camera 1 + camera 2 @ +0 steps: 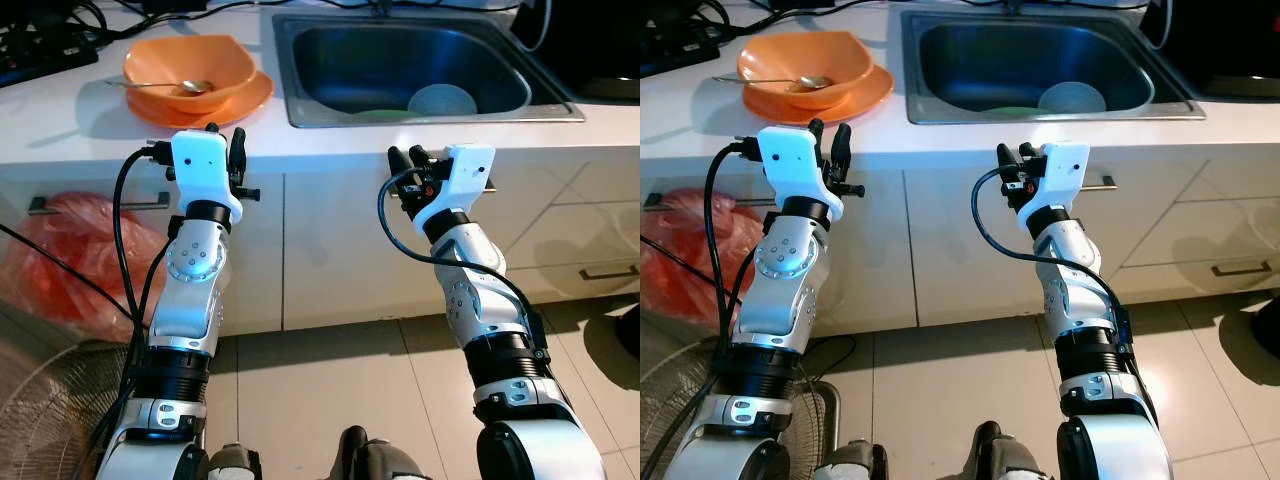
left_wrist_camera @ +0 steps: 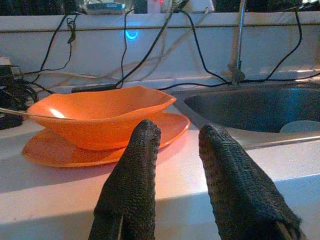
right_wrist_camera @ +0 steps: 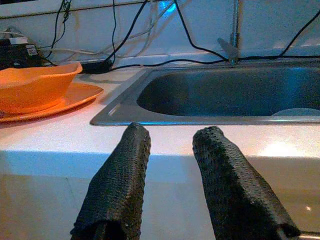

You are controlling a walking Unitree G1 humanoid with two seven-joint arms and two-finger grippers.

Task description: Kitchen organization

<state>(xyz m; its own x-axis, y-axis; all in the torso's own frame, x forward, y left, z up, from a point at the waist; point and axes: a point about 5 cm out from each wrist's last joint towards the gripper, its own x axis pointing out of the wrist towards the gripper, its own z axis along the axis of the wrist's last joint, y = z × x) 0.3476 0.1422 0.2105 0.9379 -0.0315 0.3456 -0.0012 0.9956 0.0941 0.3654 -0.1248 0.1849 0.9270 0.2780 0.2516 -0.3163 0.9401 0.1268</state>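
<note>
White counter (image 1: 60,125) runs left to right; steel sink (image 1: 300,70) sunk at its right. Orange bowl (image 1: 190,62) on plate (image 1: 255,95), far left. Left gripper (image 1: 225,150) and right gripper (image 1: 408,160) at near edge, both released, empty.

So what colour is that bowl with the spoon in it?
Orange. The bowl sits on a matching orange plate, clearest in the left eye view.

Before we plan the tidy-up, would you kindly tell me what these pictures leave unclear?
- Sink contents: in the left eye view the near wall cuts off the pale round dish and a green item; what they are stays unclear.
- Spoon in the orange bowl: too small to tell whether clean.
- Red bag: contents hidden, cut by the edge.
- Left pincer and right pincer: open, empty.
</note>
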